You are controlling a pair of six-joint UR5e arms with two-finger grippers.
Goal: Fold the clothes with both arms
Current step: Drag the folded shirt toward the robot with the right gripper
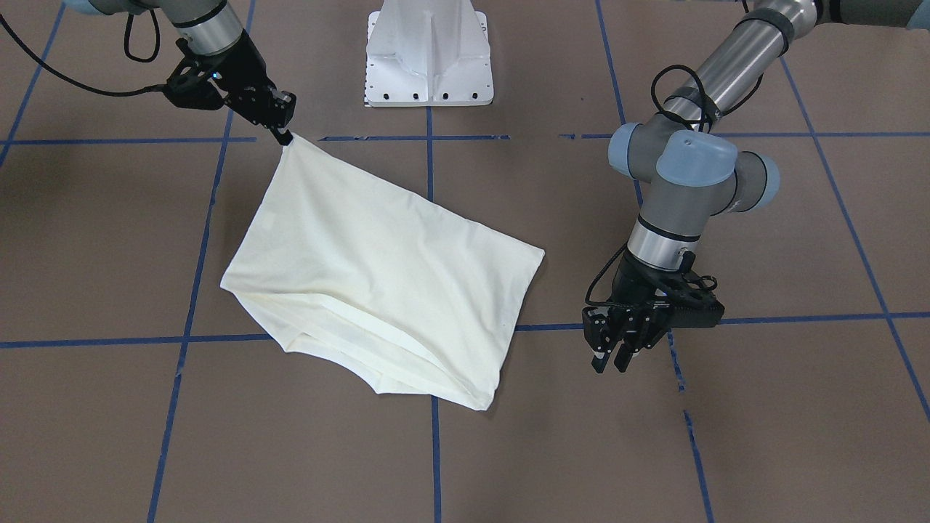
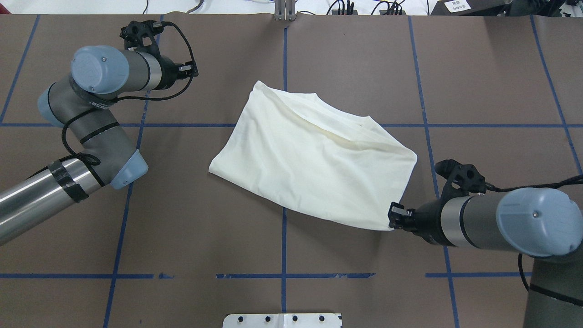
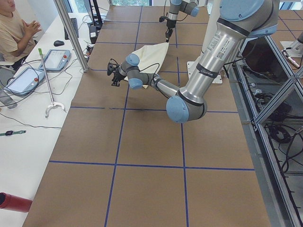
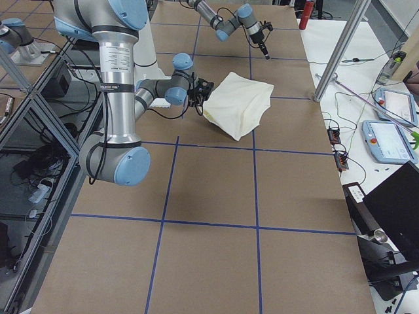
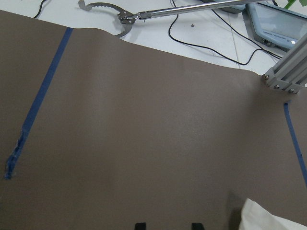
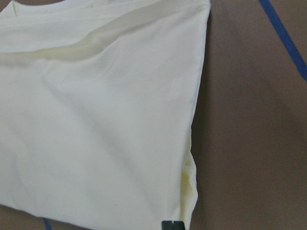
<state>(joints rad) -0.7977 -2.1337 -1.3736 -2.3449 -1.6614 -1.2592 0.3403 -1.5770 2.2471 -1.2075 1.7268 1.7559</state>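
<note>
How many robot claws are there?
2. The right gripper is shut on one corner of the shirt. The left gripper hangs open over the table, beside the shirt and not touching it.

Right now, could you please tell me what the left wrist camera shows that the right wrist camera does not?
Only the left wrist view: a metal grabber tool, a grey pendant, an aluminium post foot, and the left gripper open over the table. Only the right wrist view: the right gripper shut on a corner of the shirt. Both: brown table, blue tape and cream shirt.
</note>
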